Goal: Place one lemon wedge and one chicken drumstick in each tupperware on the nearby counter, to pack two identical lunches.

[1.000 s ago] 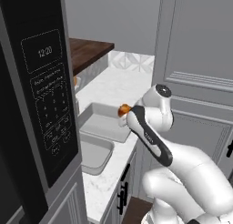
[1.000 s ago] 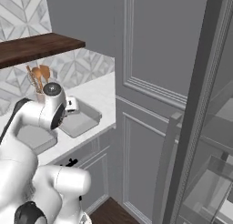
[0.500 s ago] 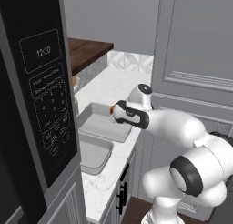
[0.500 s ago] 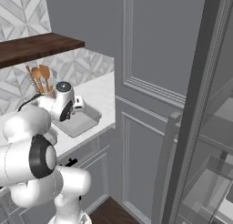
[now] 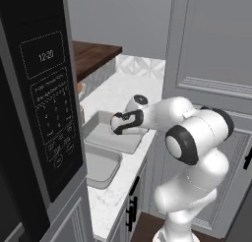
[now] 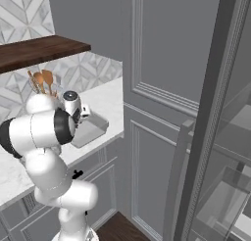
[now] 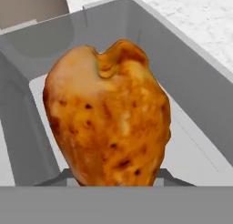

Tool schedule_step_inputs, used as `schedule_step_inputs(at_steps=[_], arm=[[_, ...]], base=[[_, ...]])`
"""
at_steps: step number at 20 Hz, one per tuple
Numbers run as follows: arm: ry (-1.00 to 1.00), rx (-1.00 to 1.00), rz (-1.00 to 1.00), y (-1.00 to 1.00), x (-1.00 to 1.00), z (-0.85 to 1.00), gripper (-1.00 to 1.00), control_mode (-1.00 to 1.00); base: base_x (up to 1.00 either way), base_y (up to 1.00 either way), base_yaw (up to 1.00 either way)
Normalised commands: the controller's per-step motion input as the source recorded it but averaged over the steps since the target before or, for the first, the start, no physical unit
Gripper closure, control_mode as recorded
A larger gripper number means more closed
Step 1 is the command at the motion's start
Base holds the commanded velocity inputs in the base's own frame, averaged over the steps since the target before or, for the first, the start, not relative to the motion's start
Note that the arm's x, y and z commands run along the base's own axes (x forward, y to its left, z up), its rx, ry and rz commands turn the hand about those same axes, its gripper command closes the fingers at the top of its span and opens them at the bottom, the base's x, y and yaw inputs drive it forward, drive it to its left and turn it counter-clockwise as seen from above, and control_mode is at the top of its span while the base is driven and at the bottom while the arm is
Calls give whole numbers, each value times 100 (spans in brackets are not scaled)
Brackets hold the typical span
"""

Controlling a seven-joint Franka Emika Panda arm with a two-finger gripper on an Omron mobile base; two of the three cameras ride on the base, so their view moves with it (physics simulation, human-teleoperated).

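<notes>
tool (image 5: 116, 124): pinching orange drumstick (image 7: 109, 116)
drumstick: over far tupperware (image 7: 200, 100), at 12 o'clock of near tupperware (image 5: 101, 166)
desk (image 5: 123, 86): white marble

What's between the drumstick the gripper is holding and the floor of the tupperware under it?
Nothing: in the hand view the orange drumstick, held in the gripper, hangs over the bare grey floor of the tupperware.

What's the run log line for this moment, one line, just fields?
phase: carrying | gripper: shut on orange drumstick | position: over far tupperware | near tupperware: no food seen | released: not yet
</notes>
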Motion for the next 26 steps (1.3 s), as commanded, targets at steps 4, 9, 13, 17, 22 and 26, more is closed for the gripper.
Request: schedule_step_inputs(at_steps=[4,9,13,17,22,26], arm=[[0,-2,0,6,59,-39,100,-100],[1,0,0,3,60,-31,100,-100],[4,-2,0,11,54,-31,-100,-100],[1,0,0,2,23,1,-100,-100],[-5,0,0,0,-18,62,-100,-100],[-18,0,0,-8,-66,80,-100,-100]], base=[[0,0,0],[0,0,0],[0,0,0],[0,0,0],[0,0,0],[0,0,0]])
